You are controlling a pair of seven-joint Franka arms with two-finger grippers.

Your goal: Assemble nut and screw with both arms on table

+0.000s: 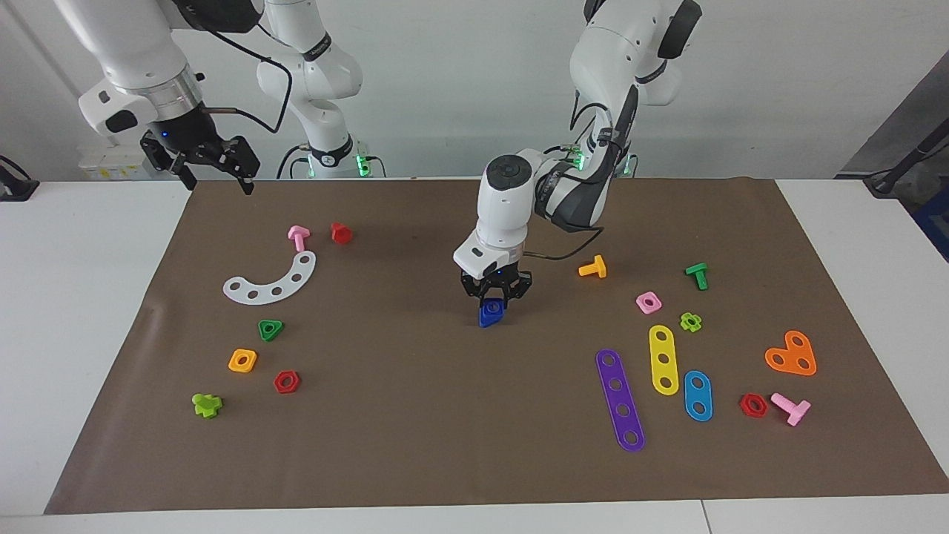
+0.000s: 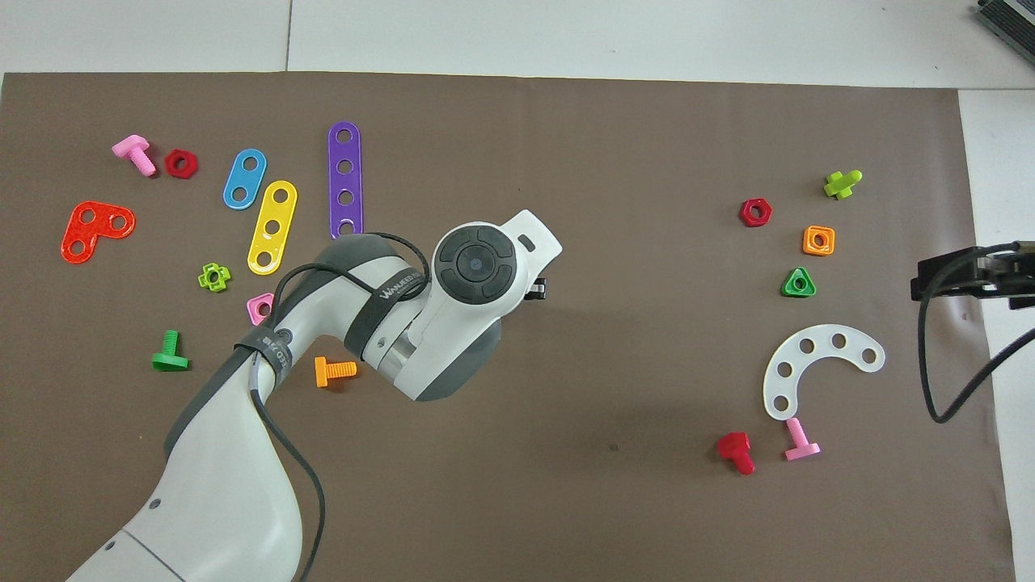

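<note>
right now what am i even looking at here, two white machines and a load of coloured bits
These are two robot arms at a table. One picture faces them; the other looks down from above their end. The left gripper is down at the middle of the brown mat, shut on a small dark blue piece, apparently the nut and screw. The right gripper waits open in the air over the mat's edge. Scattered on the mat are toy bolts, nuts and strips with holes, such as the purple strip.

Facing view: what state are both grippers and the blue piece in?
Left gripper: fingers shut on the blue screw.
The blue screw: upright, head seemingly on the mat; nut not told apart.
Right gripper: open, empty, waiting over the mat's edge.
</note>
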